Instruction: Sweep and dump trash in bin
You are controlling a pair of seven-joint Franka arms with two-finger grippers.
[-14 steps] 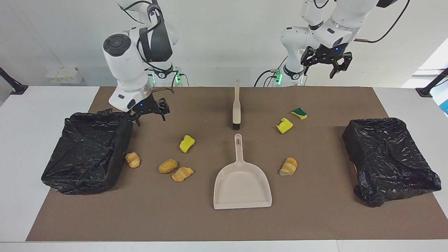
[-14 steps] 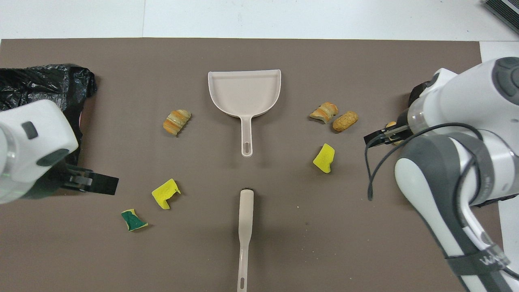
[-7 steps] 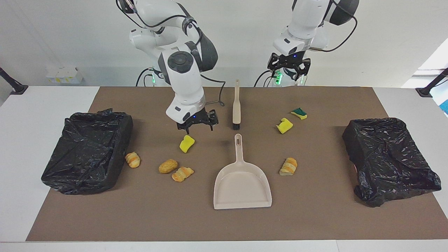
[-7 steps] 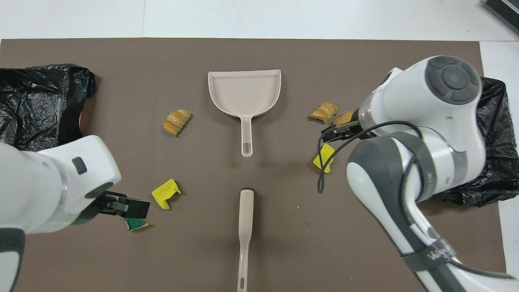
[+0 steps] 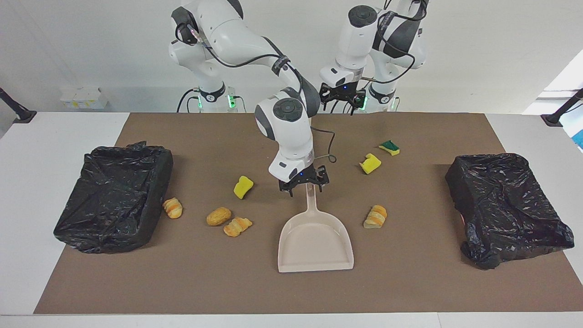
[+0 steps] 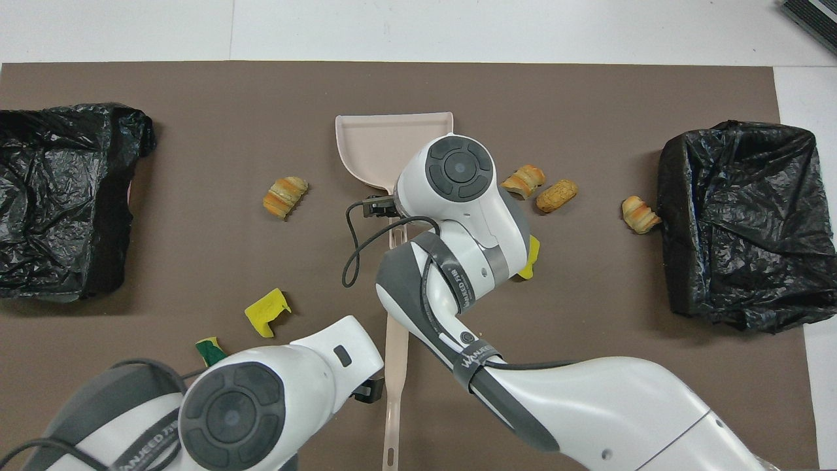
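Trash: seven small pieces loose on the brown mat [image 5: 410, 282] on the counter. Yellow sponge chunk [image 5: 243, 187] and three golden-brown toy pastries [image 5: 218, 216] toward the right arm's end, one pastry [image 5: 173, 207] touching that end's black-bagged bin [image 5: 114, 196]. Two more sponge chunks [image 5: 370, 163] and a striped pastry [image 5: 375, 216] toward the left arm's end, well apart from the second black-bagged bin [image 5: 505, 209]. Right gripper [image 5: 304, 187] over the beige plastic dustpan [image 5: 315, 241], jaws open well above its handle, gripping nothing. Left gripper [image 5: 343, 102] up over the beige brush [image 6: 394, 386] handle, jaws open and empty
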